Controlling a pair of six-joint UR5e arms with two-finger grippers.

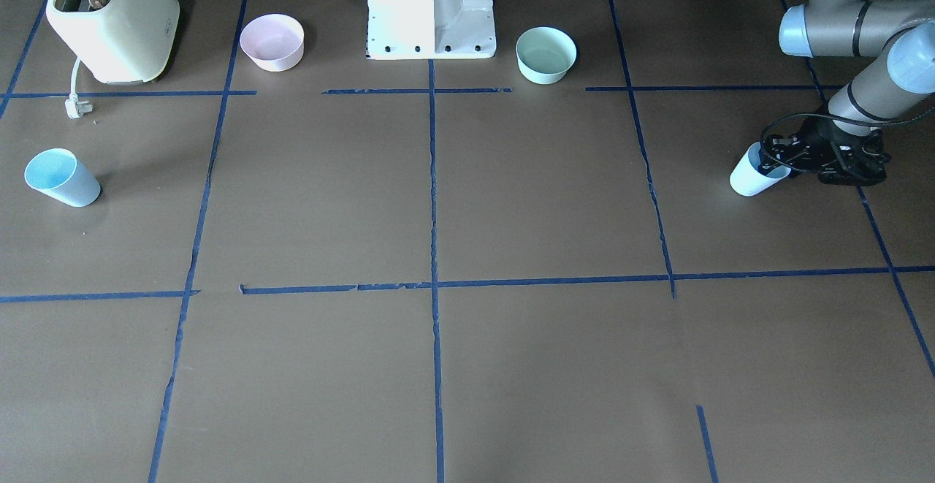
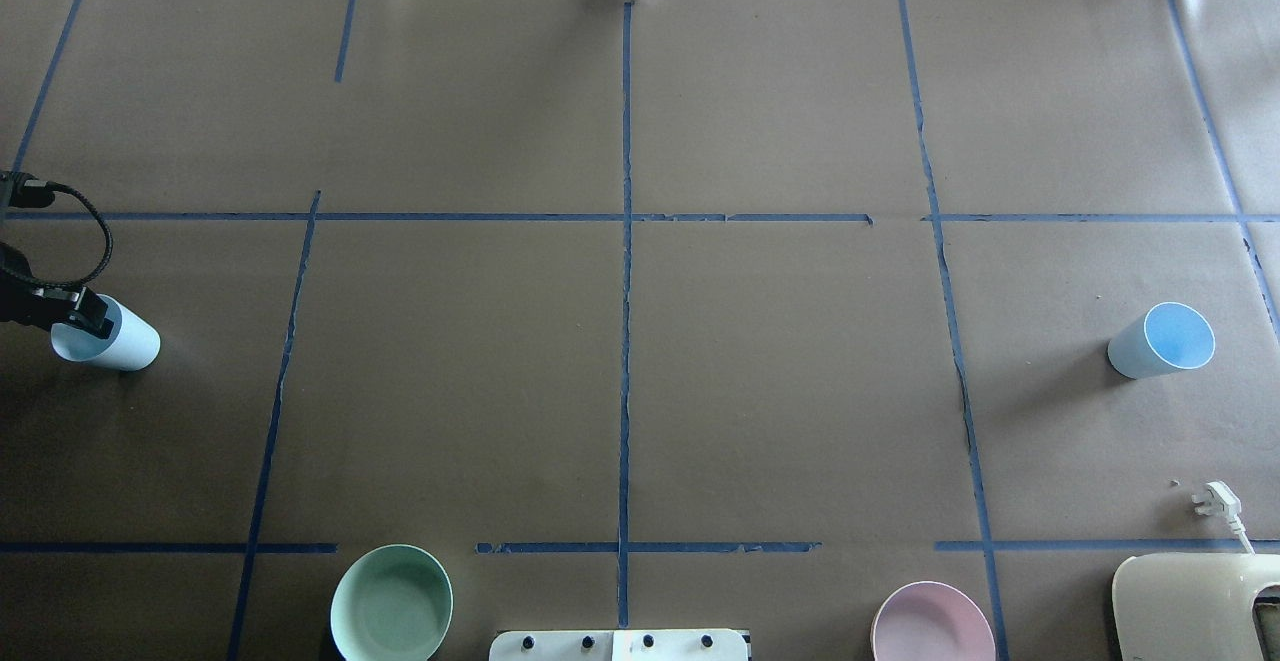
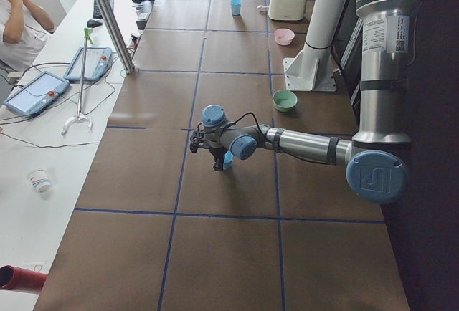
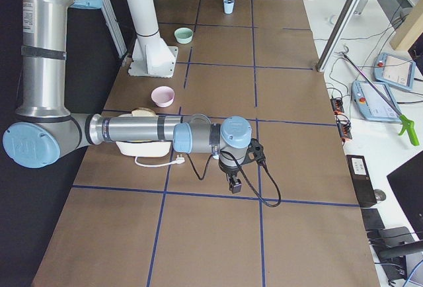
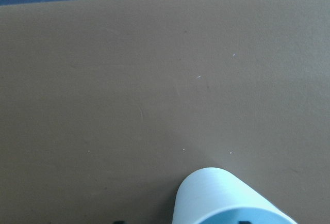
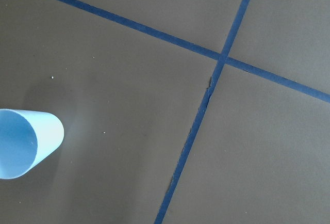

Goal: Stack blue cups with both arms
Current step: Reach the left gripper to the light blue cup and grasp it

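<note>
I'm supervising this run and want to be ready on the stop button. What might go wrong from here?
1. The left gripper is at the rim of one blue cup; pinching only the thin wall may tip it or let it slip.
2. The other blue cup sits at the left edge of the right wrist view, so the right gripper may miss it unless it recentres first.

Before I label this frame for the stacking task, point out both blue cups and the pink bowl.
left-side blue cup point(image 1: 749, 177): front-facing view, on its pale outer wall.
right-side blue cup point(image 2: 1178, 334): overhead view, on its bright blue inside.
pink bowl point(image 1: 272, 39): front-facing view, on its bare inside.
</note>
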